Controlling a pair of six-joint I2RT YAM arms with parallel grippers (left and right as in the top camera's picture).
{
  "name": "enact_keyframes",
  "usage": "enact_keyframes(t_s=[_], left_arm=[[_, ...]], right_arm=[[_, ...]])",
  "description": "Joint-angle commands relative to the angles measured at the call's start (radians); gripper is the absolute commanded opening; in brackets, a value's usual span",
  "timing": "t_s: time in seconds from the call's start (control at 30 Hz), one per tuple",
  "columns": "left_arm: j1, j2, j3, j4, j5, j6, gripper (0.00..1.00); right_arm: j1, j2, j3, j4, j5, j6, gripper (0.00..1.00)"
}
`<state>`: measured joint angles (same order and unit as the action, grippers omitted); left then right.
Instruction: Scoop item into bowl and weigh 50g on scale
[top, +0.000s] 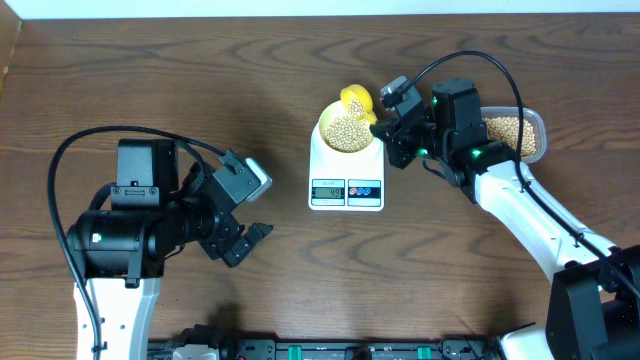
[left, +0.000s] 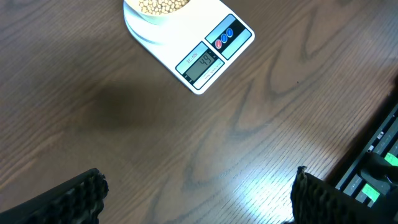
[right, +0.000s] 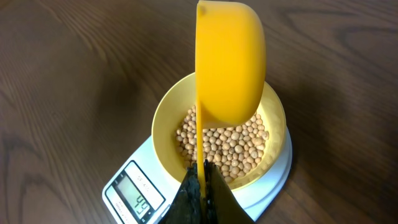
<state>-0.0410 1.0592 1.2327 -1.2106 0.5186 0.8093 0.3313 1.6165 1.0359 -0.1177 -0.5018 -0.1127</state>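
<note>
Your beans (right: 227, 140) lie in the bowl (right: 163, 121), which sits on the round platform at the far end of the scale (top: 346, 190), mid-table. The scale's long axis runs far to near, with the display (right: 140, 202) at the robot's end, reading what looks like 49. Over the bowl the scoop (right: 230, 62) stands on edge, its handle running down into the right gripper (right: 202, 183), which is clamped on it. Behind that arm sits the tub (top: 515, 135), holding more beans. The left gripper (top: 255, 208) hangs spread wide over bare table (top: 200, 80), well left of the scale.
</note>
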Motion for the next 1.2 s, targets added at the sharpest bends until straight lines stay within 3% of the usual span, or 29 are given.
enact_keyframes(t_s=[0.0,1.17], left_arm=[[0.003,-0.001,0.002,-0.003,0.013,0.005,0.96],[0.003,-0.002,0.002,-0.003,0.013,0.005,0.96]], right_arm=[[-0.004,0.007,-0.001,0.003,-0.013,0.03,0.01],[-0.029,0.007,-0.001,0.006,0.023,0.056,0.01]])
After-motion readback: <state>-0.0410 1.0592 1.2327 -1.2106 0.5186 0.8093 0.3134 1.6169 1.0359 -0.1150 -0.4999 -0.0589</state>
